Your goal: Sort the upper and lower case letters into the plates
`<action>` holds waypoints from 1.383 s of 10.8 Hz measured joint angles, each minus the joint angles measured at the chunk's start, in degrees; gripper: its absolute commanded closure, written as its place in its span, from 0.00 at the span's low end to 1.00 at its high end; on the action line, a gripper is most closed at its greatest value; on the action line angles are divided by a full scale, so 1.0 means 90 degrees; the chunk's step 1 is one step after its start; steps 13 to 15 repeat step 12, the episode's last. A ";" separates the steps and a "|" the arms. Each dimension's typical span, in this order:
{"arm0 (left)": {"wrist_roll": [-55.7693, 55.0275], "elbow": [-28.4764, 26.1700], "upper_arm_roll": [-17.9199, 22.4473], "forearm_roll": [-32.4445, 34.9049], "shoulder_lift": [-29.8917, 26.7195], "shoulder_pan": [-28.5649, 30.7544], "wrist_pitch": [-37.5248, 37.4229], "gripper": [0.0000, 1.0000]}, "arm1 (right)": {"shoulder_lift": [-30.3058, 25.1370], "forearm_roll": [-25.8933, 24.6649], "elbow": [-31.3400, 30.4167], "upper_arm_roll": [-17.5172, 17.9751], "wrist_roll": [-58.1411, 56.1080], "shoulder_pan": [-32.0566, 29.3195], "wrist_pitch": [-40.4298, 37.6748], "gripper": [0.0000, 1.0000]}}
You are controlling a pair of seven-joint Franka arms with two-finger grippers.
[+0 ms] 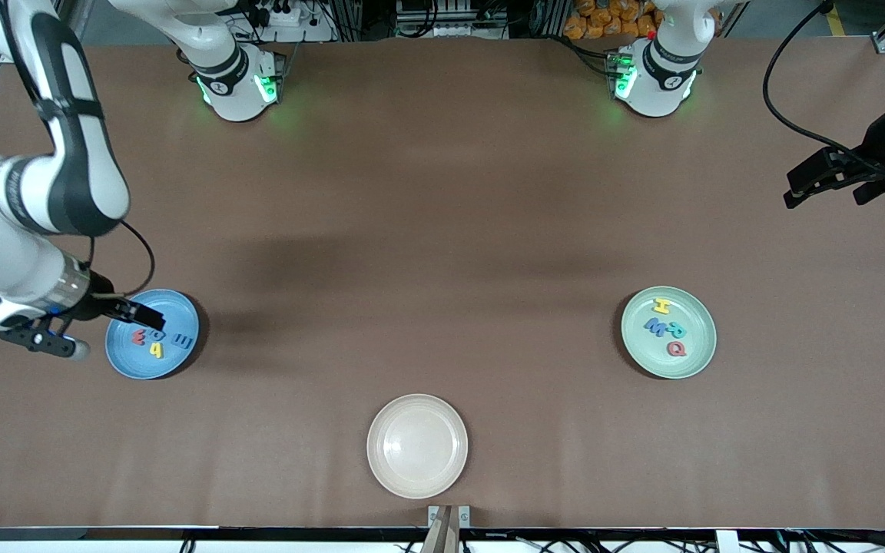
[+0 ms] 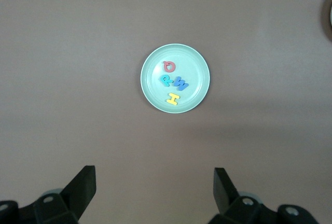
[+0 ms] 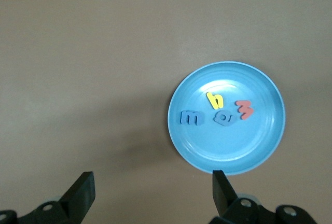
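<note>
Holding four letters each, blue plate (image 1: 124,361) under wide right hand (image 1: 152,316), green plate (image 1: 700,347), left hand (image 1: 830,180) wide, cream plate (image 1: 417,445) bare

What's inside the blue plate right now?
Four small letters lie in the blue plate: a yellow h, a red piece, a dark blue m and a blue one. The right tool, open, covers part of it from the front.

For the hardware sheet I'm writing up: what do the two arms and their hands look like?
Both arms are glossy white with black bands at the joints, and their bases glow with green lights. The right arm ends in a silver wrist section with a thin black cable looping to the black right hand. A long black cable runs to the left hand, also black with flat, wedge-shaped fingers.
</note>
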 measured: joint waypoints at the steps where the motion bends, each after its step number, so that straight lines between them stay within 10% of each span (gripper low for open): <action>1: 0.0000 0.0010 0.0006 0.0000 -0.0004 0.0000 -0.0011 0.00 | -0.0317 -0.0006 0.0011 0.0024 -0.0326 -0.0034 -0.0244 0.00; 6: 0.0000 0.0105 0.0019 0.0033 -0.0015 0.0004 -0.0016 0.00 | -0.1521 -0.0025 0.0824 0.0077 -0.1389 -0.0044 -0.1715 0.00; 15: 0.0000 0.0160 0.0024 0.0035 -0.0016 0.0005 -0.0016 0.00 | -0.1644 -0.0701 0.1766 0.0123 -0.1773 -0.0156 -0.3014 0.00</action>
